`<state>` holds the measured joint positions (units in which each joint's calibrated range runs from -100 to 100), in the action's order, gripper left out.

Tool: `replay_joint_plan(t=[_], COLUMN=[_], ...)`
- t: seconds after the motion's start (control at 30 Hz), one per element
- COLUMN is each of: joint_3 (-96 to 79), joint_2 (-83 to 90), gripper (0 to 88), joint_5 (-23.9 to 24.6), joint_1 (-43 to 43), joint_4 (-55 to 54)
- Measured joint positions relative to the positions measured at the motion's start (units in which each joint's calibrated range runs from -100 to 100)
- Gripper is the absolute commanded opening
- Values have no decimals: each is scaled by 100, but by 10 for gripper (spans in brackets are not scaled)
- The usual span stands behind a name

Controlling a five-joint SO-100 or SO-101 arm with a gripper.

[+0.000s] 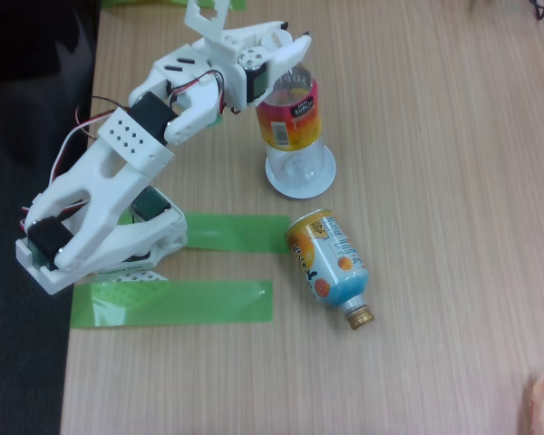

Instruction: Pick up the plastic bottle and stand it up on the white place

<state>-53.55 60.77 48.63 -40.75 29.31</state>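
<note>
Fixed view, looking down at a wood-grain surface. A white printed arm was based at the left edge, reaching up and to the right across the frame.

The plastic bottle stood upright on the white place, its clear lower body resting inside the disc's rim, with the disc showing as a ring around the base. The red-pink and yellow label wrapped the upper half. The cap was visible between the arm's fingers.

The end effector sat at the bottle's top, its white fingers to either side of the neck and shoulder. It appeared to be clenched on the bottle, though the camera angle and the motor housing in front made the actual contact hard to confirm; I could not tell for certain.

An orange-and-light-blue bottle-can lay on its side on the surface, below and just right of the disc, close to it, its gold cap pointing toward the lower right.

Two green tape strips lay flat near the arm's base, one beside the base and a longer one below it. The upper strip's right end came close to the can's bottom.
</note>
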Motion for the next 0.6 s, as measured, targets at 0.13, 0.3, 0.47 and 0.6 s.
replay_joint_plan(t=[0.13,0.3,0.47,0.6], joint_3=[0,0,0,163], joint_2=[0,0,-101,-362], gripper=[22,22,22,22], joint_5=[11,11,11,5], joint_1=[-37,-7,-7,-7], joint_4=[0,0,0,0])
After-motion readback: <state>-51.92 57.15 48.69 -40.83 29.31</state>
